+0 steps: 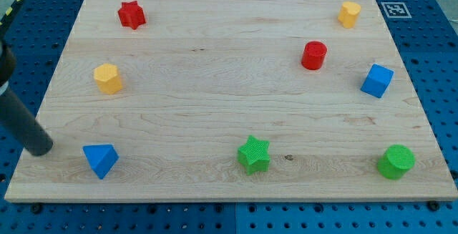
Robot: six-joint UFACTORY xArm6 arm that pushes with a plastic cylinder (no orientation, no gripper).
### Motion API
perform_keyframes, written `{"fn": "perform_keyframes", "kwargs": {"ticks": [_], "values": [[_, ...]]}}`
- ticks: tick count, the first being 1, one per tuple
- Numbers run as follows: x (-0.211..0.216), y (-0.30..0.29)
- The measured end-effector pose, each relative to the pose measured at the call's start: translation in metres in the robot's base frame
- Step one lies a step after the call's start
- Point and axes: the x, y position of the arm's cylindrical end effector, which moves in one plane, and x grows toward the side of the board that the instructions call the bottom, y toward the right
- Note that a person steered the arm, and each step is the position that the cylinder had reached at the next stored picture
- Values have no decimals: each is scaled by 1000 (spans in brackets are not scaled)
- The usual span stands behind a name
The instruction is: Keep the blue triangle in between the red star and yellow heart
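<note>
While our tip (41, 148) rests at the desk (215, 105) edge, left of the blue triangle (99, 159), that block sits below the yellow heart (108, 78) and red star (132, 14), awaiting an upward push; we carry no jaws.

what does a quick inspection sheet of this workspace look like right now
surface: wooden board, flat, lying on a blue pegboard bench
job's things: blue triangle at the view's bottom left; red star top left; yellow heart top right
clutter: yellow block, red cylinder, blue cube, green star, green cylinder, all apart
grippers: none; my tip sits left of the blue triangle, not touching
cables: nothing seen
surroundings: printed marker tag at the top right
</note>
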Motion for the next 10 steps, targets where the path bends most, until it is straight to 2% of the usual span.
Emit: {"fn": "perform_keyframes", "kwargs": {"ticks": [1,2,3,4,5,6,7,9,10], "values": [[12,41],[6,114],[-2,141],[16,133],[19,162],[-31,211],[-57,217],[5,213],[-11,250]]}}
